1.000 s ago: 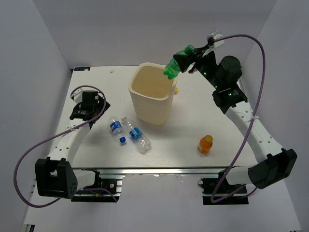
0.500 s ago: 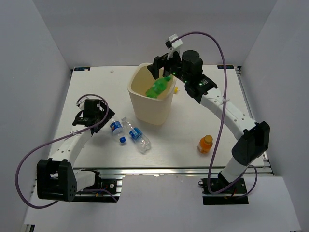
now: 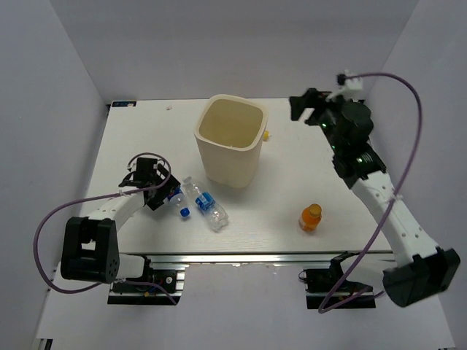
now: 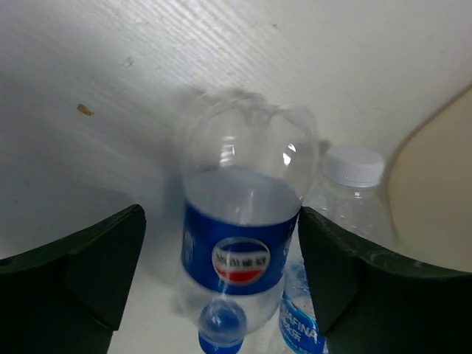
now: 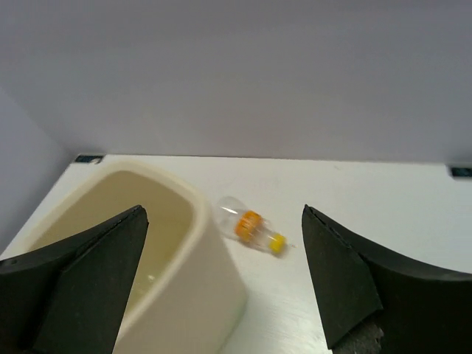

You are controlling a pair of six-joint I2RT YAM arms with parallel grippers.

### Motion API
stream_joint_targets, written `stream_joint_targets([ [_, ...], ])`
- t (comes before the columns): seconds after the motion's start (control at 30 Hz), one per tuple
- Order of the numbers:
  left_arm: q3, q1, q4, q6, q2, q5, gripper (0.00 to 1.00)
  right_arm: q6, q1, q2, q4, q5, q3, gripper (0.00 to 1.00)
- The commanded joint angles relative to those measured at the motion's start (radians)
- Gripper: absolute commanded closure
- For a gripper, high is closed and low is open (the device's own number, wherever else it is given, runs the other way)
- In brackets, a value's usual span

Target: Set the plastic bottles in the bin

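Squarely between left jaws, Pepsi-logo bottle, neighbour bottle labelled "AFINA" (cropped)

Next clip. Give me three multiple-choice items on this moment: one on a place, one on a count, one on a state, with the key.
1. Where is the orange bottle? A) inside the bin B) standing on the table, right of the bin C) in a gripper
2. How many blue-labelled bottles lie by the left gripper? A) one B) two C) four
3. The right gripper is: A) open and empty B) shut on a green bottle C) shut on a cap
Key: 1 B, it stands upright on bare table; 2 B, two lie side by side; 3 A, its fingers are spread with nothing between.
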Motion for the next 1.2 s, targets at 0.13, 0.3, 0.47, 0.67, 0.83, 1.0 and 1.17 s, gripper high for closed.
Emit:
stream_joint_targets([
  [0.13, 0.020, -0.007, 0.000, 0.021, 0.111, 0.023, 0.45, 0.246, -0.225, -0.261, -0.015, 0.117, -0.350, 0.11],
  [0.3, 0.113, -0.007, -0.141, 0.038, 0.066, -0.061, 0.74, 0.262, -0.252, -0.313, -0.116, 0.160, -0.456, 0.11],
  [0.47, 0.305, -0.007, -0.260, 0.077, -0.097, -0.155, 0.84, 0.274, -0.253, -0.336, -0.202, 0.155, -0.462, 0.11],
  [0.67, 0.474, -0.007, 0.054, 0.111, -0.254, 0.085, 0.85, 0.195, -0.254, -0.363, -0.182, 0.140, -0.487, 0.11],
  [0.83, 0.662, -0.103, 0.132, 0.175, -0.172, 0.146, 0.95, 0.125, -0.272, -0.302, -0.034, -0.003, -0.474, 0.11],
  [1.0, 0.895, -0.267, 0.068, 0.321, 0.028, 0.093, 0.92, 0.038, -0.349, -0.140, 0.037, -0.387, -0.353, 0.11],
  [1.17, 1.109, -0.352, 0.005, 0.444, 0.242, 0.118, 0.74, -0.039, -0.358, 0.099, 0.062, -0.538, -0.131, 0.11],
])
